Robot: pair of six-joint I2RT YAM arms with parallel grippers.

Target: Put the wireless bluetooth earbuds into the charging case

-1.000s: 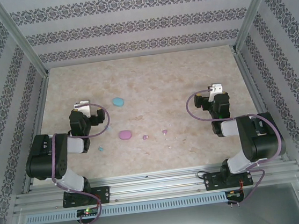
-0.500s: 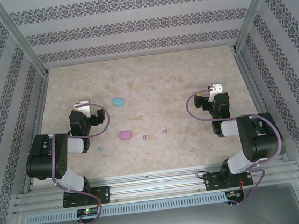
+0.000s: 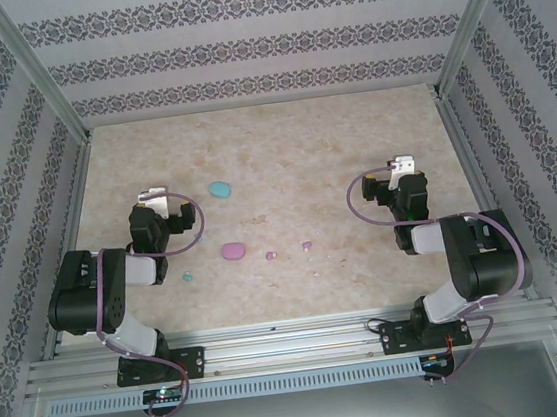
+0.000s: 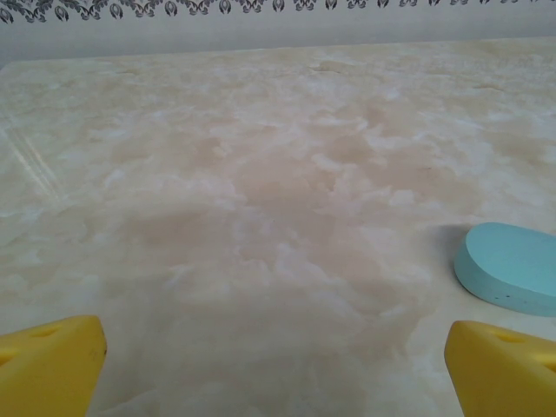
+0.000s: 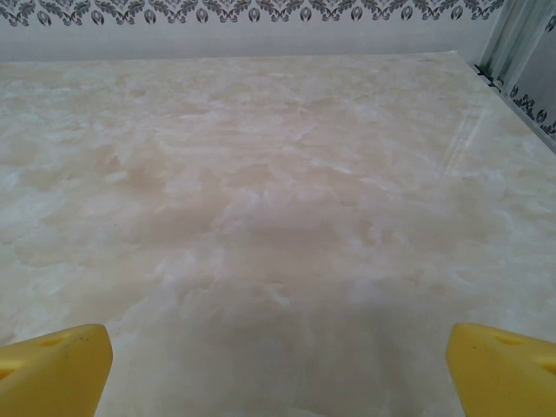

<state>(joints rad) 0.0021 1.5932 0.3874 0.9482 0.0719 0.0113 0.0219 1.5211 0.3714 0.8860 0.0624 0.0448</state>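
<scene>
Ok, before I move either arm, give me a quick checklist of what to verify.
1. Open, empty left hand: ok.
2. Open, empty right hand: ok.
3. Earbuds located: pink earbuds and, blue earbuds, all loose on the table: ok.
4. Cases located: pink case near the pink earbuds, turquoise case by the left hand: ok.
5. Case lids open: cannot tell.
6. Earbuds seated in a case: not ok, all four lie outside.
</scene>
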